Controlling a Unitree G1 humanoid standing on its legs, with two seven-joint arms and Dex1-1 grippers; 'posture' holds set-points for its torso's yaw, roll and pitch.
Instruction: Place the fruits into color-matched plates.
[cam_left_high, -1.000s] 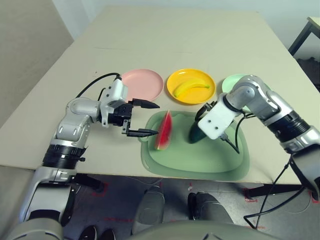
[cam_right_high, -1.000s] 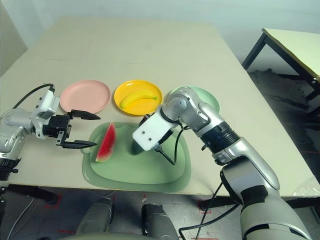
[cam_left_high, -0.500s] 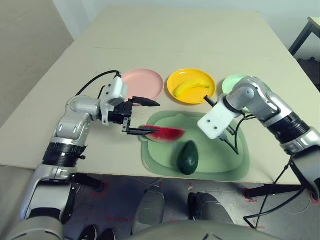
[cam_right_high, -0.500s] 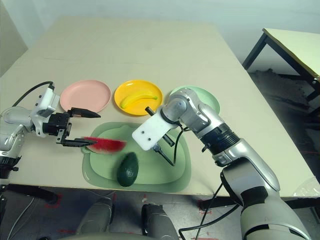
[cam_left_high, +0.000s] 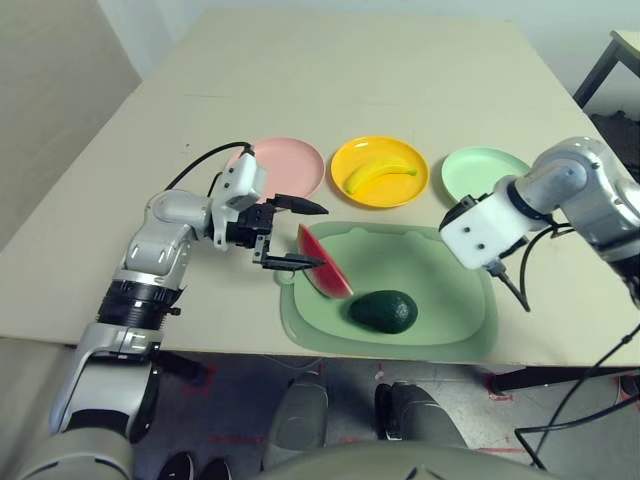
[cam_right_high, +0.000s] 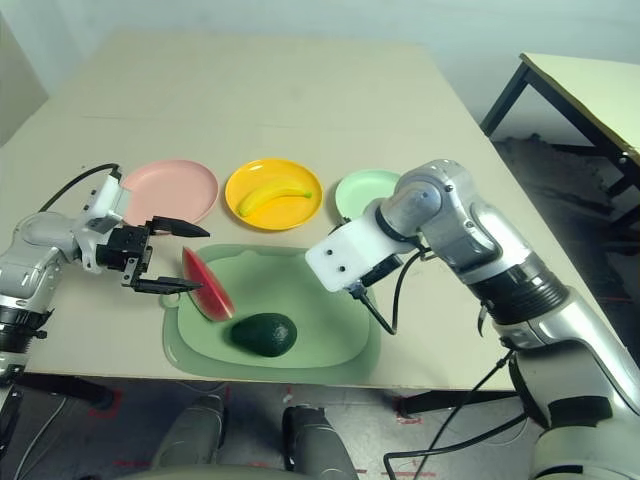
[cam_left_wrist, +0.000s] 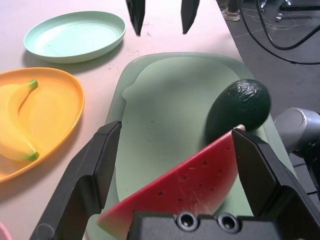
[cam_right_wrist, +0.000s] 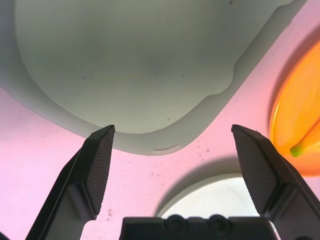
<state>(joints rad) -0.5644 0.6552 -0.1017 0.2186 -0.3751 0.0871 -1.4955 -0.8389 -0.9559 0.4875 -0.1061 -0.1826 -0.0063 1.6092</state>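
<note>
Main risk, as I read it: the watermelon (cam_left_high: 324, 275) leans on edge at the left end of the pale green mat (cam_left_high: 440, 320), centre-low in the head view, propped rather than lying flat, so a nudge from one finger before the other makes contact could tip it or skid it across the mat into the avocado (cam_left_high: 384, 311) just beside it. Second risk: the avocado is round and lies loose near the mat's front edge, low centre of frame; a glancing pinch could roll it off toward the table edge. Third: pink plate (cam_left_high: 290, 165) sits upper left behind the left arm, so carrying the wedge there needs lift over the plate rim or it could catch. Left gripper (cam_left_high: 296, 235) is spread wide, fingers level and pointing right, straddling the wedge's left end; in the left wrist view the wedge lies between the fingers (cam_left_wrist: 85, 175), with one finger looking right at its tip, though I can't tell if it touches, and nothing is pinched. Right gripper (cam_right_wrist: 175, 165) is also spread wide and empty, pointing steeply down at the right of frame over the mat's far corner, between mat and green plate (cam_left_high: 484, 170). Banana (cam_left_high: 378, 174) already rests in the yellow plate (cam_left_high: 345, 160), upper centre. Green and pink plates are bare.
</note>
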